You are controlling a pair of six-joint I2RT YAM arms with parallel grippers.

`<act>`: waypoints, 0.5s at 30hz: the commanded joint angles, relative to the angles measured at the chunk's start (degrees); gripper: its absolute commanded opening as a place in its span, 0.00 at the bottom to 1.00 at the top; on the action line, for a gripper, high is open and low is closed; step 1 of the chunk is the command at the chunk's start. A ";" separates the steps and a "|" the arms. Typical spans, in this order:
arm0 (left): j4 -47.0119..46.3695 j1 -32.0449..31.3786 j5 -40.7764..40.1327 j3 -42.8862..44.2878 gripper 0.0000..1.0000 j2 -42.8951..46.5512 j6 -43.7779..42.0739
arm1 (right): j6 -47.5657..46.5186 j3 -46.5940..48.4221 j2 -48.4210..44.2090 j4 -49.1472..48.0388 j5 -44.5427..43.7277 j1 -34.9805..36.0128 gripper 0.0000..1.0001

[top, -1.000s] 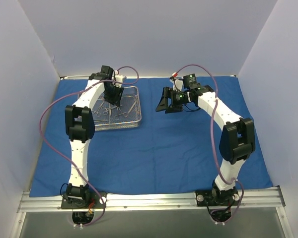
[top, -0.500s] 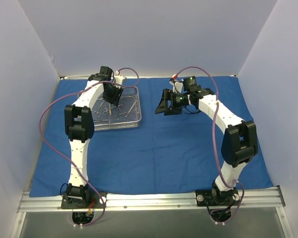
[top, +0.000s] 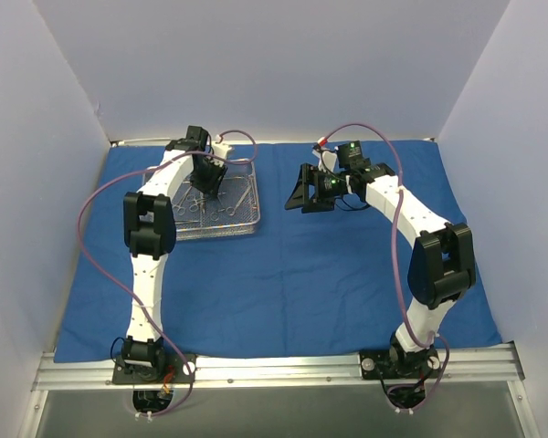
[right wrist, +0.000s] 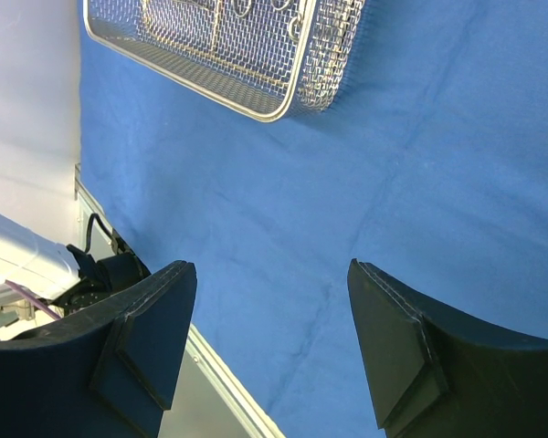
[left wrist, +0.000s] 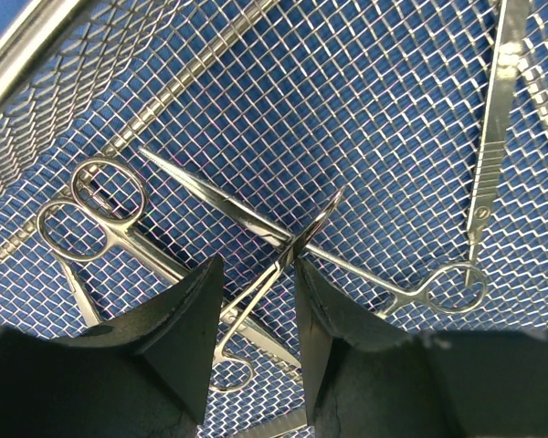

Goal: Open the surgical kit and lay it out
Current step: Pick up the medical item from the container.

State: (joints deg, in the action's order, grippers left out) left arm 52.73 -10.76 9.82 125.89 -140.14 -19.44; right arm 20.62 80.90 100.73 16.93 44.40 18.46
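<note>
The royal-blue cloth (top: 329,274) lies spread flat over the table. The silver wire-mesh tray (top: 256,196) sits on its back left part. My left gripper (top: 208,187) points down into the tray. In the left wrist view its jaws (left wrist: 258,263) stand partly open, astride a thin ring-handled instrument (left wrist: 256,297) that runs diagonally between them, with its joint close to the right finger. Scissors (left wrist: 100,205), long forceps (left wrist: 384,283) and a flat straight handle (left wrist: 498,119) lie on the mesh around it. My right gripper (top: 301,196) hovers open and empty over bare cloth (right wrist: 438,137), right of the tray (right wrist: 283,100).
White walls close in the back and both sides. A metal rail (top: 274,370) with both arm bases runs along the near edge. The purple cables (top: 91,219) loop off the arms. The table's edge strip (right wrist: 228,383) shows beneath my right gripper.
The left arm has shifted slightly over the tray and its jaws briefly widened, then came back. The right arm has drifted a touch to the right.
</note>
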 commanded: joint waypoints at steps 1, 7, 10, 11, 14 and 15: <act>0.09 0.31 -0.15 0.76 0.45 -0.75 -1.39 | 0.47 -0.31 -2.56 -0.67 1.65 0.35 0.68; 1.24 0.39 -0.95 1.12 0.42 -2.95 -0.78 | 0.21 -0.22 -2.29 -0.40 1.21 0.35 0.68; 1.24 0.39 0.37 0.86 0.27 -3.13 -0.16 | 0.12 -0.31 -2.55 -0.32 0.95 0.35 0.68; 1.32 0.31 0.89 0.94 0.21 -3.13 -0.07 | 0.12 -0.31 -2.73 -0.23 0.78 0.44 0.68; 1.41 0.39 1.42 1.73 0.16 -2.78 0.63 | 0.12 -0.22 -2.91 -0.23 0.51 0.53 0.68; 1.50 0.48 1.25 2.08 0.12 -2.51 1.33 | 0.12 0.04 -2.91 -0.23 0.42 0.44 0.68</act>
State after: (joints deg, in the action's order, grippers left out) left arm 52.73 -10.17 8.86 126.15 -140.79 -19.42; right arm 20.93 80.84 100.73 16.91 44.38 18.48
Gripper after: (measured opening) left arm 0.144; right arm 0.677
